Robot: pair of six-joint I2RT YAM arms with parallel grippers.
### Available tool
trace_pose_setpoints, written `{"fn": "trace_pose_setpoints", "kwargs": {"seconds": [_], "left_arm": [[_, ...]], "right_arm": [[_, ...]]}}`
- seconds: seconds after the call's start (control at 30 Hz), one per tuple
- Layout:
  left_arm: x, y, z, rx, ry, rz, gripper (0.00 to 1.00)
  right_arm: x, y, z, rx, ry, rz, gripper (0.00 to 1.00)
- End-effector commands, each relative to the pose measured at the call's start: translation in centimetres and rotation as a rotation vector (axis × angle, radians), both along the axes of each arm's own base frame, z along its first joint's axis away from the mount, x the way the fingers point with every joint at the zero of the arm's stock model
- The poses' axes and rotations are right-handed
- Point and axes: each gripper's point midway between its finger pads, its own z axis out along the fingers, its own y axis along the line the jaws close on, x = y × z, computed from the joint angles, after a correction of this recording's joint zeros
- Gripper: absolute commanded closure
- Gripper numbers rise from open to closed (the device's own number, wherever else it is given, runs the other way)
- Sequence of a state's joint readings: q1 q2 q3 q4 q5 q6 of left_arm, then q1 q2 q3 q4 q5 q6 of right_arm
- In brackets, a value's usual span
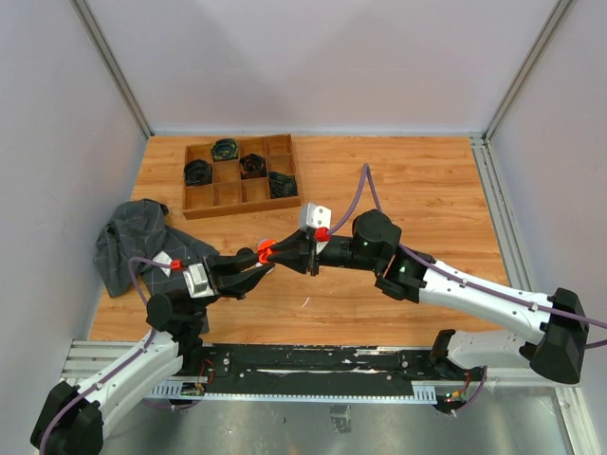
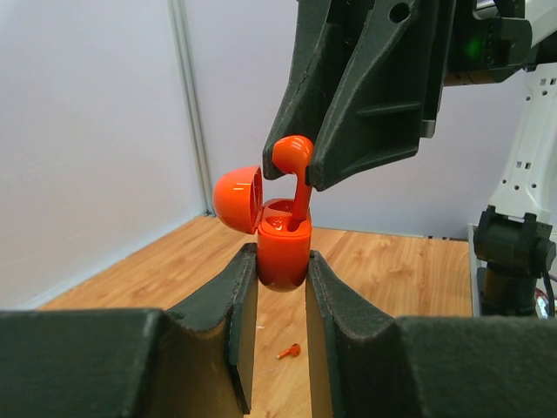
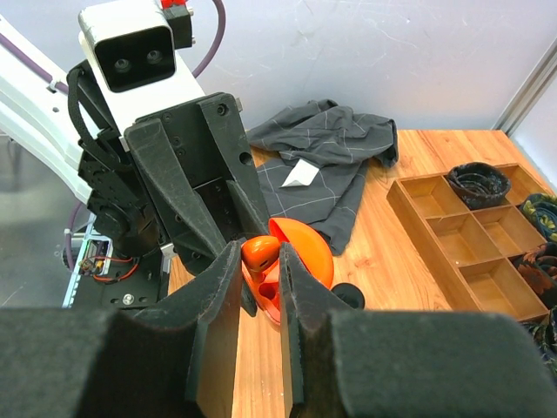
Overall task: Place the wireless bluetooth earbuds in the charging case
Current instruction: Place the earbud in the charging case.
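With the left jaws clamped on the open charging case (image 2: 283,261) above the tabletop (image 2: 392,261) and the right jaws pinching the orange earbud (image 2: 294,155), its stem tip at the socket, a slight tilt could jam it or flick it loose.

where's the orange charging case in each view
Top external: mid-table, charging case where both grippers meet.
Left wrist: case at centre, lid open, clamped in left gripper.
Right wrist: case low centre, behind the earbud in right gripper.
Shared landmark: the left gripper holding it.
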State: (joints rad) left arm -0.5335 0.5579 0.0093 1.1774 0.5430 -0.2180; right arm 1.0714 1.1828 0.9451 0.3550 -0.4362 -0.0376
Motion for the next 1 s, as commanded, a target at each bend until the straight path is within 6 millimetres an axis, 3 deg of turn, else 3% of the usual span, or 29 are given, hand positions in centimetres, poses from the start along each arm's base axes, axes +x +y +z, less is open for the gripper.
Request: {"fn": "trace_pose_setpoints", "kwargs": {"seconds": [0.0, 0.97], "left_arm": [[-0.6, 0.0, -4.4, 0.041, 0.068, -0.015, 1.00], [-0.9, 0.0, -4.2, 0.039, 0.062, -0.032, 1.00]], "right_arm": [[-0.4, 0.4, 0.2, 0.018, -0.009, 0.009, 0.89], [0.3, -0.5, -2.9, -0.068, 0.021, -0.024, 0.76]]}}
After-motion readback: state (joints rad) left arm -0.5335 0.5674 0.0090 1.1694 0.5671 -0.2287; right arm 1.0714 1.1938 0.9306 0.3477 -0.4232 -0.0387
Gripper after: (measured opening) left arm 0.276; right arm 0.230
